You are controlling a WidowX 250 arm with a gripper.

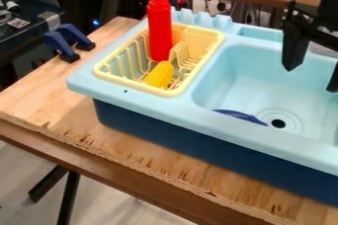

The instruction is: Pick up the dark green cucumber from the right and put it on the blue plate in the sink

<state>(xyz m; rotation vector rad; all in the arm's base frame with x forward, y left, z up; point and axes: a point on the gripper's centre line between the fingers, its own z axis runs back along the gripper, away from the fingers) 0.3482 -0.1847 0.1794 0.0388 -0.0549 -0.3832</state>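
Sink (231,129) first: it is light blue above and dark blue on its front, and it stands on the table (39,91), running from the middle of the view out toward 3 and 4 o'clock. The table is wood, with a rough, chipped edge along its near side. The black gripper (310,80) hangs at the view's 2 o'clock, over the sink's basin; it is released, its two fingers well apart, with nothing gripped between them. A pale yellow rack (201,34) sits in the sink's 10 o'clock end, beside the basin. In the rack a red bottle (159,29) stands upright, its nozzle pointing to 12 o'clock. Two blue clamps (66,44) with black ends are at the table's edge, at 9 to 10 o'clock from the rack. A yellow toy (160,74) leans in the rack at 6 o'clock from the bottle. In the basin, a dark blue thing (241,116) lies partly hidden by the near rim, at 9 to 10 o'clock from the round drain (278,123) and close beside it.
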